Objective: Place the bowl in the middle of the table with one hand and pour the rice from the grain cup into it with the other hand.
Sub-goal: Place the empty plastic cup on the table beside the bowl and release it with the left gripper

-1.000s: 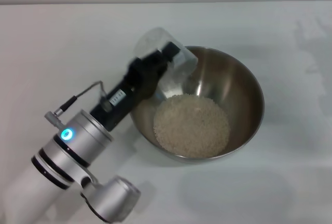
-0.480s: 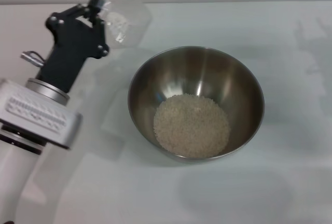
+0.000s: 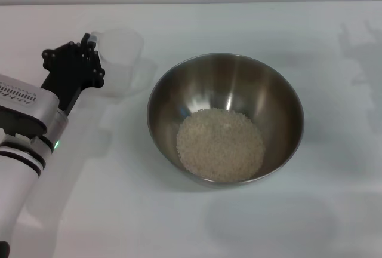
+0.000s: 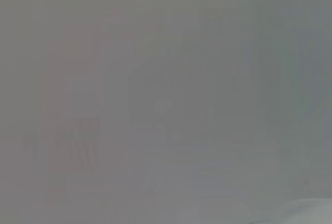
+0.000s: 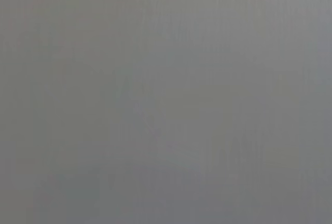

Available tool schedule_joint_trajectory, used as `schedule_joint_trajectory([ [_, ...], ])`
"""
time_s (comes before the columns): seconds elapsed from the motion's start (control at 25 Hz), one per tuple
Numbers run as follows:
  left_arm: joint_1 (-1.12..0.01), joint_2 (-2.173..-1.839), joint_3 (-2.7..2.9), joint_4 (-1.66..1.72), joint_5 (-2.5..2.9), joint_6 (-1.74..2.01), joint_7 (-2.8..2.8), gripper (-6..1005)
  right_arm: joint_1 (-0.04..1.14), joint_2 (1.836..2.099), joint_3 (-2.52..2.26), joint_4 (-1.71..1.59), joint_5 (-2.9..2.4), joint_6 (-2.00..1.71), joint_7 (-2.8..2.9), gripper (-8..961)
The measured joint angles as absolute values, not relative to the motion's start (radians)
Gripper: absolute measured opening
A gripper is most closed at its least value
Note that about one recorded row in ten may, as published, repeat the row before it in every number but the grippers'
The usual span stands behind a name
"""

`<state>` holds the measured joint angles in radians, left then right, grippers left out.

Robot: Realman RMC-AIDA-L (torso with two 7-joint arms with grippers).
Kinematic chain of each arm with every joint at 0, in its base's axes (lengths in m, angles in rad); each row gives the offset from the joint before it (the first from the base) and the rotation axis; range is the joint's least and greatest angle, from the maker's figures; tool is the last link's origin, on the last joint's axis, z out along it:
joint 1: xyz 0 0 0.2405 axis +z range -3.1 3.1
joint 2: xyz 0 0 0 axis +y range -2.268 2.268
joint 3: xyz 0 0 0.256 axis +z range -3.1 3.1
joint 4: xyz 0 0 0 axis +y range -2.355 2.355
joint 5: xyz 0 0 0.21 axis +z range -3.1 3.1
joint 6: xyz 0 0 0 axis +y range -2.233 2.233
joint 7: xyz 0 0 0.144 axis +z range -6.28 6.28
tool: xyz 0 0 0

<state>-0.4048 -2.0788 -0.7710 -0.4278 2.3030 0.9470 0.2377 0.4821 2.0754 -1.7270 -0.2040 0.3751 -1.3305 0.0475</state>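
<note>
The stainless-steel bowl (image 3: 280, 100) sits in the middle of the white table (image 3: 250, 25), with a heap of rice (image 3: 221, 144) in its bottom. The clear grain cup (image 3: 122, 58) is upright just left of the bowl, near or on the tabletop, and looks empty. My left gripper (image 3: 98, 61) reaches in from the left and is shut on the cup's left side. The right gripper is out of view. Both wrist views show only plain grey.
My left arm (image 3: 24, 132) lies over the table's front left. Bare tabletop (image 3: 334, 210) lies to the right of and in front of the bowl.
My left gripper swung the tilted cup away from over the bowl's rim, moved it left, turned it upright and lowered it beside the bowl. The bowl and rice have not moved.
</note>
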Motion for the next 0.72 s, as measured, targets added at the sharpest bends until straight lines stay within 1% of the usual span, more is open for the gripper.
schedule_joint_trajectory([
  [0.72, -0.44, -2.078, -0.802, -0.411, 2.303, 0.797, 0.172, 49, 0.498, 2.072, -1.727, -0.204, 0.375, -1.325, 0.047, 507],
])
